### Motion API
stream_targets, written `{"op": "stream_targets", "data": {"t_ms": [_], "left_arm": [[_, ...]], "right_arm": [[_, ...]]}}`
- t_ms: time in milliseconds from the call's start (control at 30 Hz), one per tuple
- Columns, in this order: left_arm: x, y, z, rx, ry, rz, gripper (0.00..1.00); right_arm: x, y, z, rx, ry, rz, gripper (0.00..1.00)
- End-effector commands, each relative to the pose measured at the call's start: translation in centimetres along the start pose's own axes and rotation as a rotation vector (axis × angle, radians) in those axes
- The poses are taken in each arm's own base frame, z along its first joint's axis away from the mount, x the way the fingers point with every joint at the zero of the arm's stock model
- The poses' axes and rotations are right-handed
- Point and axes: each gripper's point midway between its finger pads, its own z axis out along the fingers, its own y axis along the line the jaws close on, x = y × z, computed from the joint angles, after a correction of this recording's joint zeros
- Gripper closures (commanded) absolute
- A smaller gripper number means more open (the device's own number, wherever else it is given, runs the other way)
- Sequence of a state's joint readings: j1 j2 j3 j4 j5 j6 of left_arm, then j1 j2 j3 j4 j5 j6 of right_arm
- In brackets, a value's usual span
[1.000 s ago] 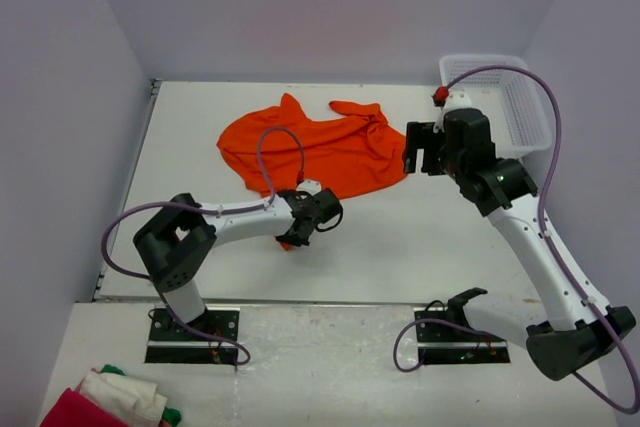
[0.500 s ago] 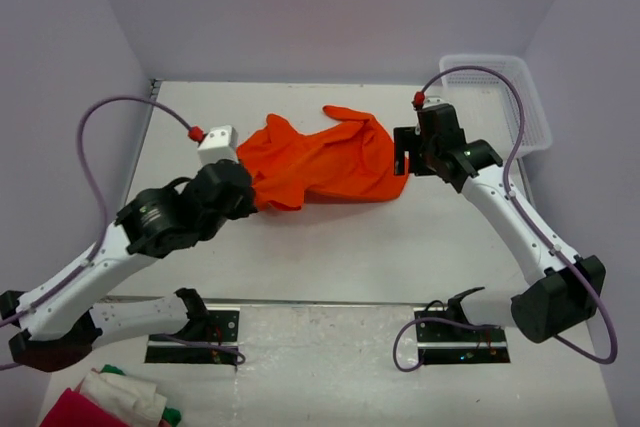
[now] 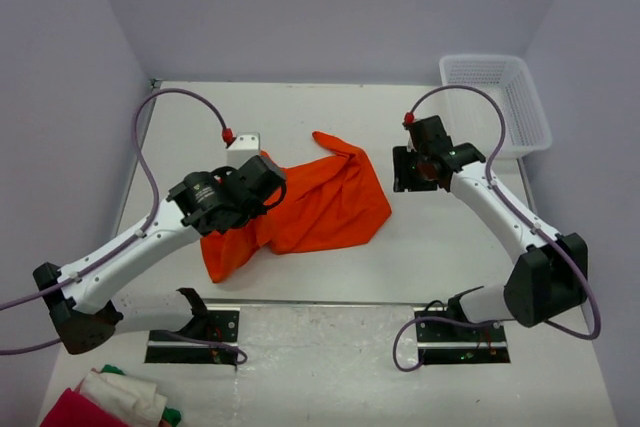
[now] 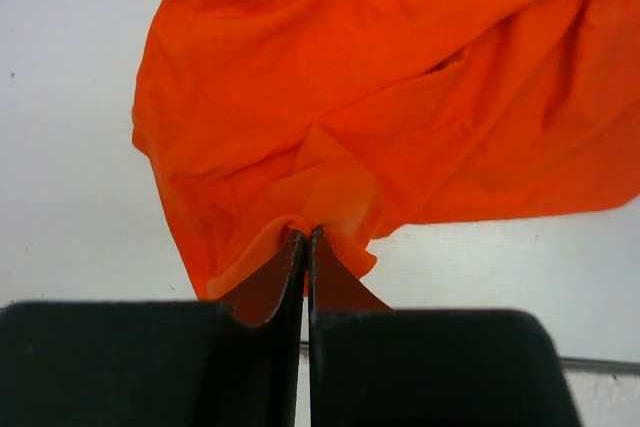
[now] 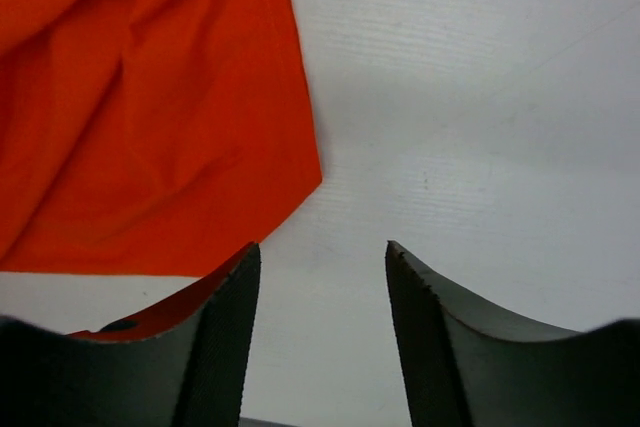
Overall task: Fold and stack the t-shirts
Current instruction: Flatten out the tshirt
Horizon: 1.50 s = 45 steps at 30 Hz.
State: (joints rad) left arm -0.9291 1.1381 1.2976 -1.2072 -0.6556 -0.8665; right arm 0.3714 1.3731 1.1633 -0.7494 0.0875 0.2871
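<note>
The plain bright orange cloth t-shirt [image 3: 330,202], crumpled on the white tabletop [image 3: 450,247], is pinched by the closed left end effector [image 4: 305,239]; the wide, empty right end effector [image 5: 320,252] beside its hem is best closed there before spreading.

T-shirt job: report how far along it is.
Done: nothing yet; the orange t-shirt lies crumpled on the table, no fold, no stack. In hand: the left gripper has its jaws shut on a pinch of the cloth; the right gripper hangs open beside the shirt's edge. Left: spread it, fold it, stack it.
</note>
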Motion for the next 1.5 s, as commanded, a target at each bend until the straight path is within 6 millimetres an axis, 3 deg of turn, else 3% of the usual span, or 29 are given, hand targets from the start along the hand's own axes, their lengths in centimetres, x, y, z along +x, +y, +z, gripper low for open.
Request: {"op": "stream_targets", "data": {"t_ms": [0,67,167,267,300,367,433,600,833,967,1033,1267,1367,1467], "left_arm": [[-2.0,0.0,2.0,-0.028,-0.038,-0.001,1.00],[-2.9,0.0,3.4,-0.026,-0.051,0.002,1.00],[-3.6,0.3,4.3,-0.031,-0.061,0.008,1.00],[-4.1,0.4,4.3,-0.036,-0.071,0.018,1.00],[-4.0,0.4,4.4,-0.033,-0.067,0.022,1.00],[-3.7,0.3,4.4,-0.025,-0.060,0.023,1.00],[-3.6,0.4,4.4,-0.022,-0.058,0.020,1.00],[-4.5,1.5,4.3,-0.058,-0.081,0.027,1.00],[-5.7,1.4,3.8,-0.029,-0.108,0.041,1.00],[-5.3,1.2,4.0,-0.008,-0.099,0.054,1.00],[-4.8,1.3,4.2,-0.001,-0.092,0.061,1.00],[-5.1,1.5,3.8,0.013,-0.099,0.084,1.00],[-5.2,1.7,3.3,0.016,-0.105,0.084,1.00],[-5.1,2.1,3.1,0.012,-0.105,0.084,1.00]], "right_arm": [[1.9,1.9,0.7,-0.109,0.093,0.037,0.50],[2.8,2.2,1.6,-0.123,0.136,0.055,0.50],[4.0,2.2,2.8,-0.112,0.162,0.099,0.34],[2.7,3.1,3.8,-0.152,0.113,0.102,0.29],[1.1,2.6,4.3,-0.099,0.086,0.098,0.29],[-0.1,2.8,5.0,-0.086,0.093,0.097,0.30],[0.1,3.4,6.4,-0.081,0.182,0.101,0.32],[3.6,5.1,8.4,-0.120,0.257,0.187,0.35],[5.6,4.6,8.0,-0.072,0.263,0.263,0.35],[6.9,4.5,7.2,-0.083,0.256,0.297,0.36],[8.1,5.0,7.5,-0.124,0.263,0.319,0.37],[9.3,6.8,9.3,-0.161,0.297,0.351,0.42],[9.5,7.8,10.1,-0.167,0.303,0.353,0.46],[9.3,8.5,10.8,-0.159,0.309,0.345,0.60]]}}
